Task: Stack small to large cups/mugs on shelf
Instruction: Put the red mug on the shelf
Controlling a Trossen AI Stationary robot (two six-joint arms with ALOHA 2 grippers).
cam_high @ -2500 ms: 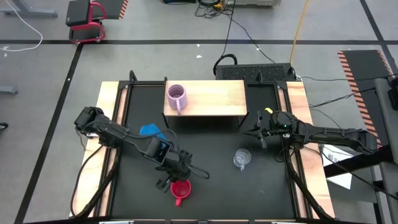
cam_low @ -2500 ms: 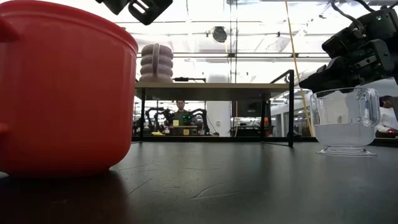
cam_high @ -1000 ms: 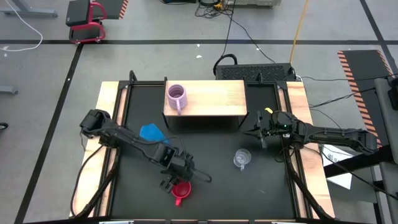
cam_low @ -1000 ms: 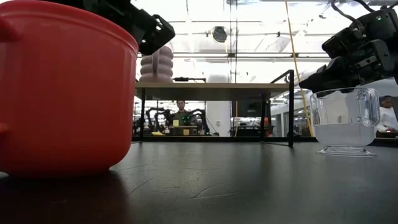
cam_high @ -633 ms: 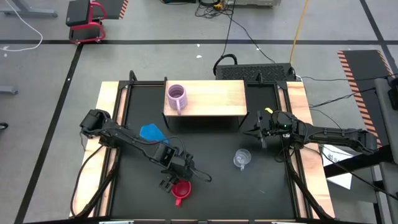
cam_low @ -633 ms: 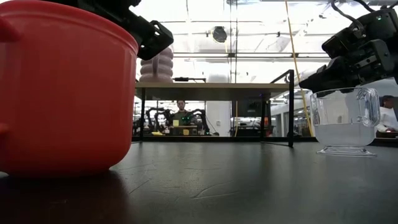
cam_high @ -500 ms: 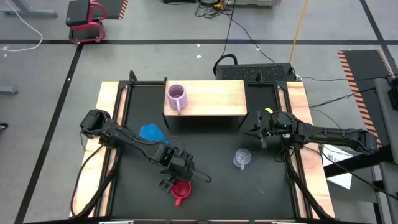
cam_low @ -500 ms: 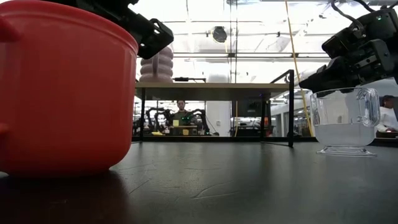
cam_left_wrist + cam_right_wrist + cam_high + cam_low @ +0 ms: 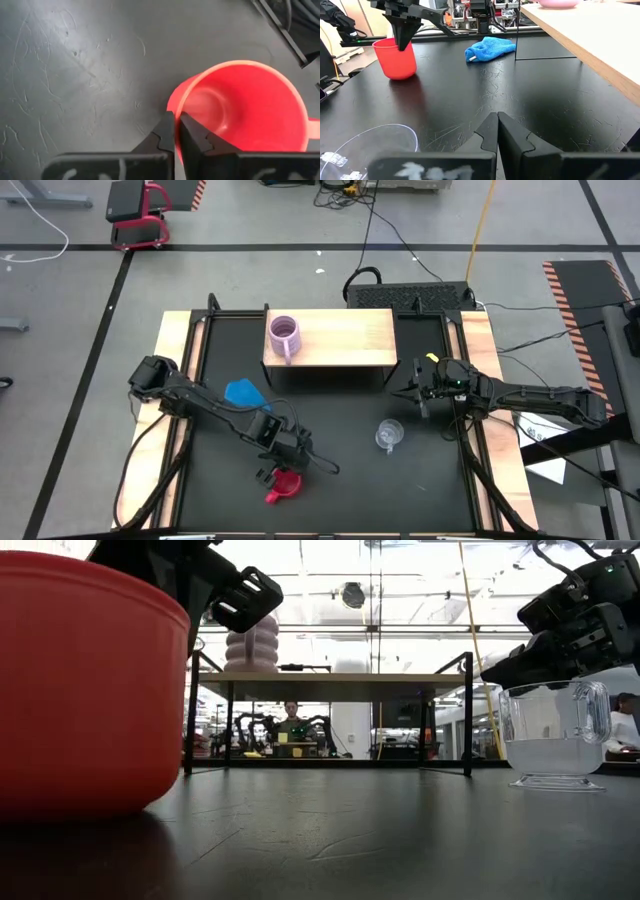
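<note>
Progress on the stacking is judged to be at an early stage: only the lilac mug (image 9: pixel 284 336) is seen on the shelf (image 9: pixel 345 338), standing near its 9 o'clock end, and nothing is nested in it yet. The red mug (image 9: pixel 283 486) is found at about 6 o'clock on the black table (image 9: pixel 350 480), and it appears tilted in the high view (its handle pointing toward 8 o'clock). The left gripper (image 9: pixel 175 131) is clenched on the red mug's rim, one finger inside the wall and one outside, as the left wrist view shows; whether the mug has left the table cannot be told. The glass cup (image 9: pixel 388 435) is left standing at roughly 4 o'clock, untouched. The right gripper (image 9: pixel 497 131) is held just beside it, toward 2 o'clock, with its fingers pressed together on nothing. A blue cloth (image 9: pixel 243 391) lies at about 9 o'clock, apart from all three cups. Two placements are judged to remain: the red mug into the lilac one, then the glass cup on top.
</note>
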